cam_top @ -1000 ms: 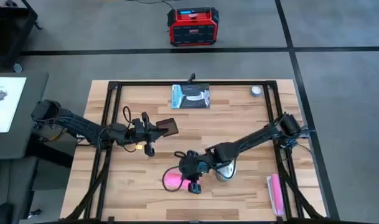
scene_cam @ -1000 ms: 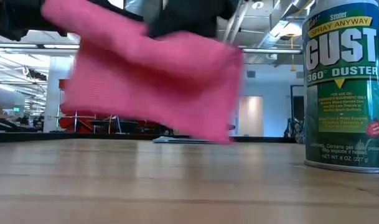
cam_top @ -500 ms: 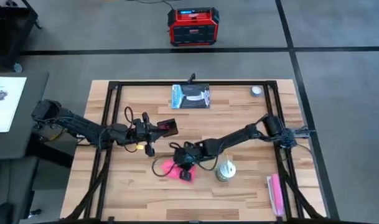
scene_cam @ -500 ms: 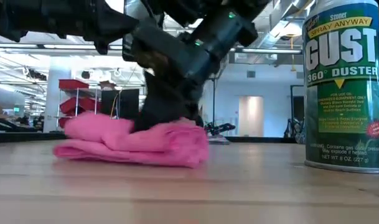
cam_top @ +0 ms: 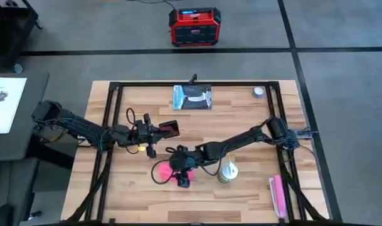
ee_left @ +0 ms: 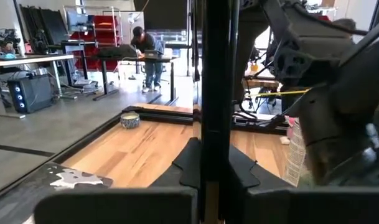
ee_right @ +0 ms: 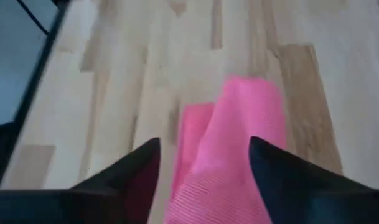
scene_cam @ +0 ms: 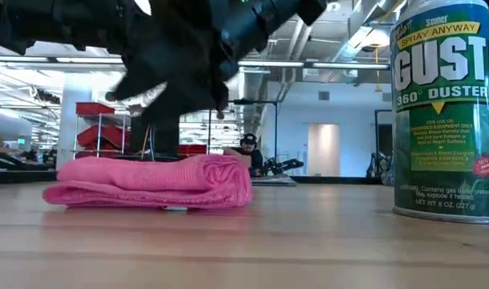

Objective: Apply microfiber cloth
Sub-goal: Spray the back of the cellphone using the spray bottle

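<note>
Low view shows the microfiber cloth (scene_cam: 148, 182) lying folded; wrist view shows right tool (ee_right: 205, 165) spread above it.

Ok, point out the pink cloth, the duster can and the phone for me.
microfiber cloth (scene_cam: 148, 181), low view, folded middle.
duster can (scene_cam: 446, 112), low view, green label.
phone (cam_top: 169, 128), high view, screen held in the left gripper (cam_top: 154, 132).
</note>
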### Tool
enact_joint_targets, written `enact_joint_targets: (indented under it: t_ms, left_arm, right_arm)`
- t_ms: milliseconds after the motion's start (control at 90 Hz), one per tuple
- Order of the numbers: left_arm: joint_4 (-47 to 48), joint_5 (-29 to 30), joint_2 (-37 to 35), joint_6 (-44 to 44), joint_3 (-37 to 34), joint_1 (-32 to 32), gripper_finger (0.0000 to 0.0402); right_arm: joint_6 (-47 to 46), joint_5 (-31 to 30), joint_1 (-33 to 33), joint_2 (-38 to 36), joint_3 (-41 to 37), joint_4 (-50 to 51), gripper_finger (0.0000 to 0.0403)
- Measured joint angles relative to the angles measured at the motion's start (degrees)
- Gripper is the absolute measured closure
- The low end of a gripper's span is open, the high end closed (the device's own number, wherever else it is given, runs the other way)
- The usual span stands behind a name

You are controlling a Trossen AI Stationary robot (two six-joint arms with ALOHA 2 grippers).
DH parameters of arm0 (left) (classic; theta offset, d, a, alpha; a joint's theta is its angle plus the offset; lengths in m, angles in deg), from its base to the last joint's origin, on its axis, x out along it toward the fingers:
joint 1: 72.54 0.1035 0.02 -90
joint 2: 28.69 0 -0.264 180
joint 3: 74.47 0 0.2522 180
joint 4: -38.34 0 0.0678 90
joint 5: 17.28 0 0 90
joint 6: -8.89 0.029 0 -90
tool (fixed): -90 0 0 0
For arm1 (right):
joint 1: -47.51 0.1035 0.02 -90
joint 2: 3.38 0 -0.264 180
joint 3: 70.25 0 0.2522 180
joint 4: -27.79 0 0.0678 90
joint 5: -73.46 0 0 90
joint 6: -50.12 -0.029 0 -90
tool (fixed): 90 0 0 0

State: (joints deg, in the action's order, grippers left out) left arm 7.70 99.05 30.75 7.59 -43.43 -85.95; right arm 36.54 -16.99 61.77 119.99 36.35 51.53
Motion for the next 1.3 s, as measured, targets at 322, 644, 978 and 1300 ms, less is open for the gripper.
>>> enact_joint_targets:
  t_ms: [322, 644, 978, 1300]
  left_arm:
    - [-0.37, 0.92, 0.00, 1.07, 0.00, 0.00, 0.0400]
    - [-0.41, 0.97, -0.35, 1.97, 0.02, 0.00, 0.0400]
    - [-0.57, 0.55, -0.35, 1.92, 0.02, 0.00, 0.0400]
    - [-0.09, 0.50, -0.31, 1.66, 0.02, 0.02, 0.0400]
  right_arm:
    - [14.53, 0.33, -0.37, 0.00, 6.94, 3.91, 0.0355]
    - [21.55, -9.94, 0.48, -9.79, 11.84, 18.21, 0.0402]
    - [17.34, -27.27, 5.47, -21.05, 11.89, 34.64, 0.0403]
    - [-4.26, -41.75, 12.56, -27.79, 11.86, 61.17, 0.0403]
